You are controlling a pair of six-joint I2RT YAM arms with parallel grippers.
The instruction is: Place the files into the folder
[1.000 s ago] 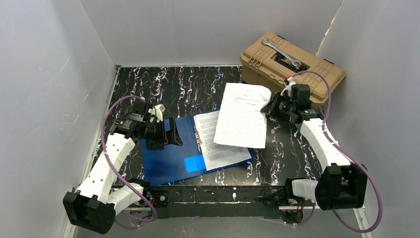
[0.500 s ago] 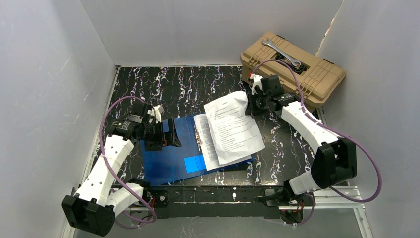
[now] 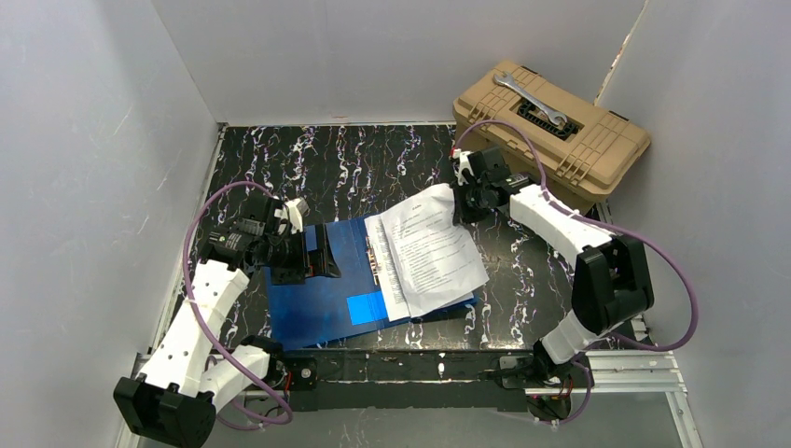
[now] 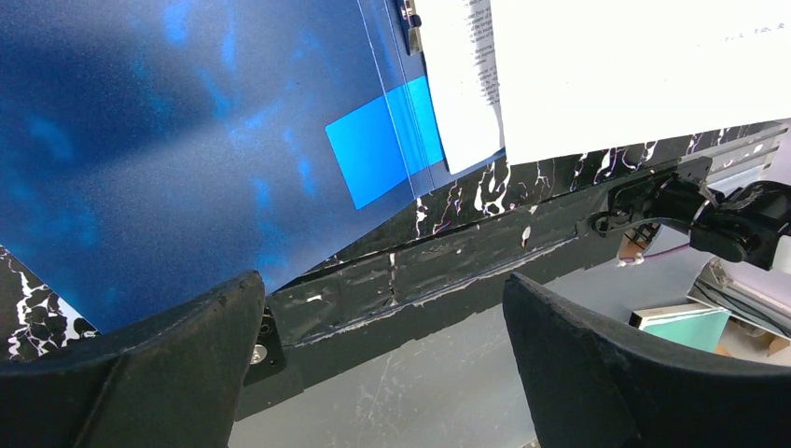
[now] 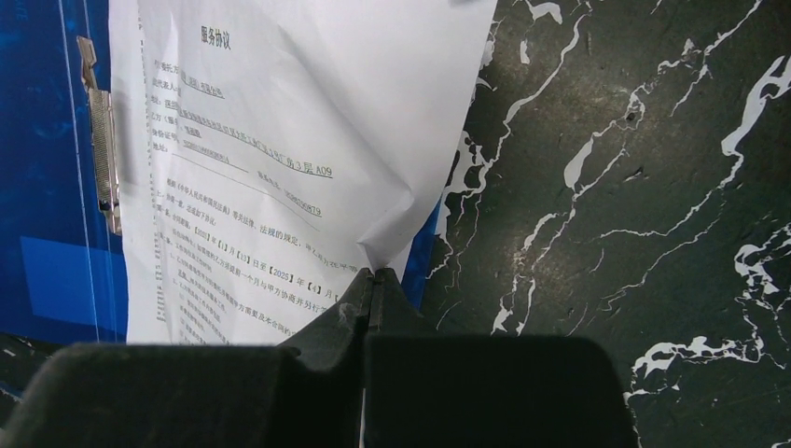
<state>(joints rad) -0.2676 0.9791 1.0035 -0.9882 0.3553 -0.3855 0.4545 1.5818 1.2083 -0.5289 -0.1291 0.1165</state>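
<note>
The blue folder (image 3: 317, 303) lies open on the black marbled table, its metal clip (image 5: 98, 140) along the spine. White printed files (image 3: 424, 252) rest on its right half. The top sheet's far corner is lifted, and my right gripper (image 3: 460, 199) is shut on that edge; in the right wrist view the closed tips (image 5: 373, 276) pinch the creased paper (image 5: 280, 121). My left gripper (image 3: 319, 257) hangs open over the folder's left cover (image 4: 187, 140), its wide-apart fingers (image 4: 140, 364) holding nothing. A lighter blue pocket (image 4: 382, 149) shows beside the files (image 4: 606, 75).
A tan toolbox (image 3: 550, 131) with a wrench (image 3: 530, 98) on its lid stands at the back right, close behind the right arm. Grey walls enclose the table on three sides. The arms' mounting rail (image 3: 420, 366) runs along the near edge.
My right gripper has carried the sheet leftward and down from near the toolbox onto the folder's right half, over the sheet lying there. The left arm has hardly moved.
</note>
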